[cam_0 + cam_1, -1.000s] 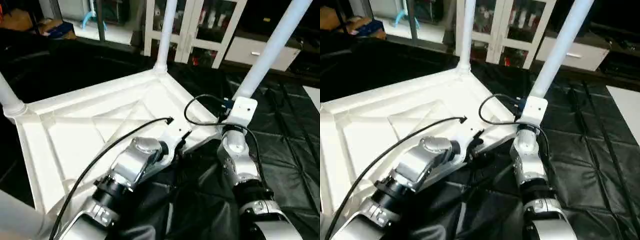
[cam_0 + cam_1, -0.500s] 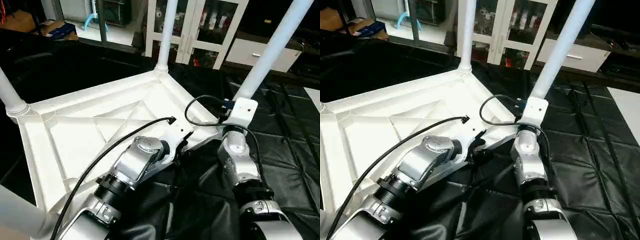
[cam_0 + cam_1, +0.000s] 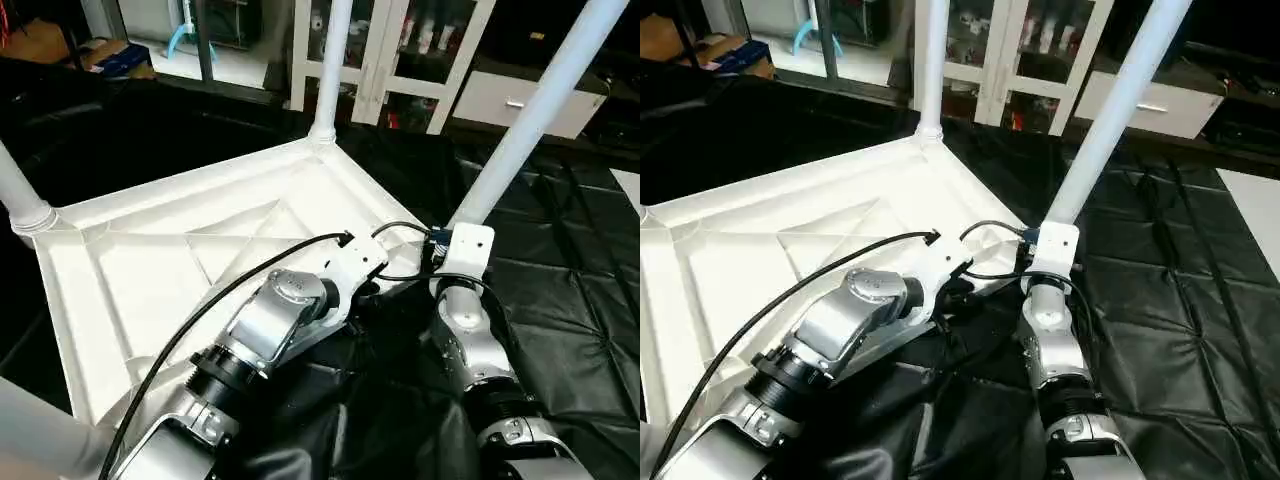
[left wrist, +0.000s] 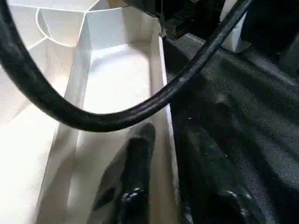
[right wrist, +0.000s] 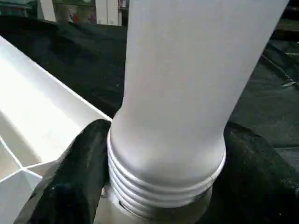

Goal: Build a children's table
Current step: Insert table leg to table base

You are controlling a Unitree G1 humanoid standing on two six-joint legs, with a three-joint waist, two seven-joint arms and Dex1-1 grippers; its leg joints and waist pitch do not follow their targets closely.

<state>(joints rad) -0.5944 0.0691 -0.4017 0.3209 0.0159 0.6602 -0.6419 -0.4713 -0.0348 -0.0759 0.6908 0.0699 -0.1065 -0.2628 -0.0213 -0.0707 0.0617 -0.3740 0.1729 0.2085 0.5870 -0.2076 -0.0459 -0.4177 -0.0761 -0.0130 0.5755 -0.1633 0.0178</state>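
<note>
**Last leg seated at the near corner; rim straddled for steadying**

The left gripper (image 4: pixel 161 186) is seen open across the thin rim wall of the table top (image 3: pixel 150 270), one black finger inside the rim and the other outside on the black mat (image 3: pixel 1180 280); the wall is between them. The right gripper (image 5: pixel 159 158) is set around the threaded base of the near right leg (image 3: pixel 530 110), its fingers (image 5: pixel 74 177) standing on either side of the tube; whether they press the tube or stand just off it cannot be told.

The step in hand is judged to be the seating of this leg in its corner socket; it is best done with the top held still by a left pinch while the leg is turned about its own axis and kept square to the socket, so that the threads are not crossed; several ridges are seen above the socket, so the leg may not be fully home.

The top is lying upside down on the mat, ribbed underside upward; its long axis cannot be told from this corner-on view. The far leg (image 3: pixel 330 60) and the left leg (image 3: pixel 18 195) are stood in their sockets, pointing upward; the near right leg is seen leaning away to the right.
</note>
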